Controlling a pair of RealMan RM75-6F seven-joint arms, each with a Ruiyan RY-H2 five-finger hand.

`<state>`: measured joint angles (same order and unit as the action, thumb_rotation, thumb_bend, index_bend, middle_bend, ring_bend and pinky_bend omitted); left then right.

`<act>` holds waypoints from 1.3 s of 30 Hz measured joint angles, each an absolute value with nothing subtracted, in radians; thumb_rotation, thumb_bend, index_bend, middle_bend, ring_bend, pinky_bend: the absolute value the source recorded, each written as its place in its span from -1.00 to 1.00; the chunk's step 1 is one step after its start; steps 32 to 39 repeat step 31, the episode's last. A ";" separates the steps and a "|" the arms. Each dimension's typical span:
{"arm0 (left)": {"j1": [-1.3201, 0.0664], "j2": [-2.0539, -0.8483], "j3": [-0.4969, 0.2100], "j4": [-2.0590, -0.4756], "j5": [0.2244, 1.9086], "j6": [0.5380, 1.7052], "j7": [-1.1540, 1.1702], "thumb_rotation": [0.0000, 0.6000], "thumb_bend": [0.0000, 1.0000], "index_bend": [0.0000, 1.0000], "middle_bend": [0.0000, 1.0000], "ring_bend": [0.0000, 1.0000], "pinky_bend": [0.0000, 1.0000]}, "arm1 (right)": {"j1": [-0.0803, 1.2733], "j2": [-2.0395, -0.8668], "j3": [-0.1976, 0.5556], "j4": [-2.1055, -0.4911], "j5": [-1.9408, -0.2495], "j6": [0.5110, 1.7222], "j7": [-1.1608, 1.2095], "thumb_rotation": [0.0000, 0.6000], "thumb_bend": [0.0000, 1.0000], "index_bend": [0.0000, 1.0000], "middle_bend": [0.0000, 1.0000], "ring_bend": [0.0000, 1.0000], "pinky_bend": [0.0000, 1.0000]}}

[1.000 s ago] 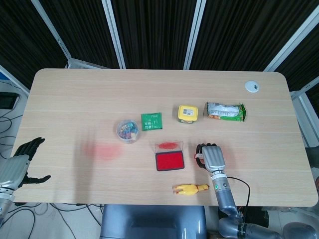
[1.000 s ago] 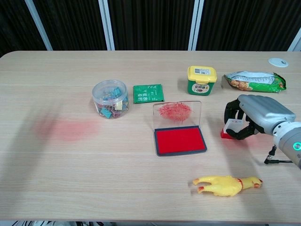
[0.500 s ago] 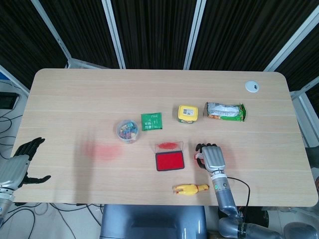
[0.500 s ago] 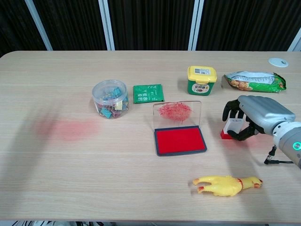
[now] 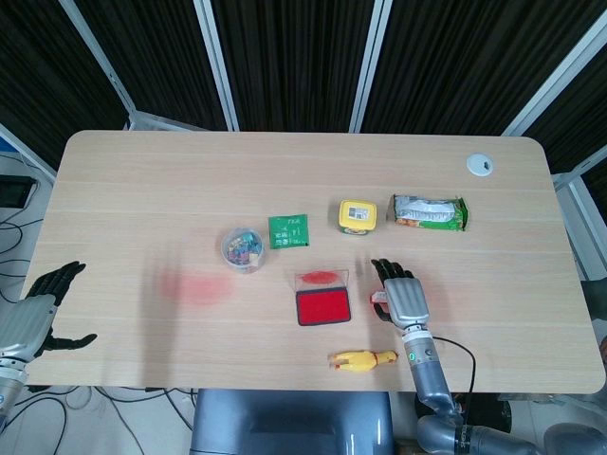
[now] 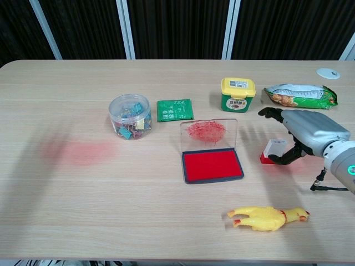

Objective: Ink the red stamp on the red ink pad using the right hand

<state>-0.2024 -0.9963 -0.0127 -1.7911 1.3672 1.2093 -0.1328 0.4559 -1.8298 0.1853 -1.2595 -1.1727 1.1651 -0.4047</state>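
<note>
While standing, red stamp (image 6: 273, 151) underlies right hand (image 6: 302, 131).

I work in a lab or office test bay: a pale wood counter (image 5: 142, 171) with a cable grommet (image 5: 480, 165), dark slatted wall panels (image 5: 294, 57) behind, loose cables (image 5: 19, 213) on the floor.

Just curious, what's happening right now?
Right hand open above red stamp, not gripping. Left hand open at table edge. Red ink pad open, path clear.
</note>
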 measured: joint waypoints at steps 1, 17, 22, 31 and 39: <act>-0.202 -0.996 -0.012 -1.791 1.368 1.210 -0.133 1.00 -1.00 -1.00 -1.00 -1.00 -1.00 | 0.454 -1.823 0.185 -1.272 -1.176 1.171 -0.406 1.00 -0.35 -0.84 -0.89 -0.86 -0.50; -0.190 -1.002 -0.007 -1.774 1.396 1.245 -0.108 1.00 -1.00 -1.00 -1.00 -1.00 -1.00 | 0.366 -1.552 0.124 -1.507 -1.314 1.329 -0.422 1.00 -0.49 -1.00 -1.00 -1.00 -0.60; -0.182 -1.012 -0.005 -1.763 1.410 1.271 -0.075 1.00 -1.00 -1.00 -1.00 -1.00 -1.00 | 0.296 -1.417 0.075 -1.585 -1.370 1.414 -0.413 1.00 -0.57 -1.00 -1.00 -1.00 -0.60; -0.164 -1.036 -0.006 -1.743 1.432 1.326 -0.017 1.00 -1.00 -1.00 -1.00 -1.00 -1.00 | 0.153 -1.264 -0.008 -1.673 -1.441 1.566 -0.349 1.00 -0.59 -1.00 -1.00 -1.00 -0.60; -0.164 -1.036 -0.006 -1.743 1.432 1.326 -0.017 1.00 -1.00 -1.00 -1.00 -1.00 -1.00 | 0.153 -1.264 -0.008 -1.673 -1.441 1.566 -0.349 1.00 -0.59 -1.00 -1.00 -1.00 -0.60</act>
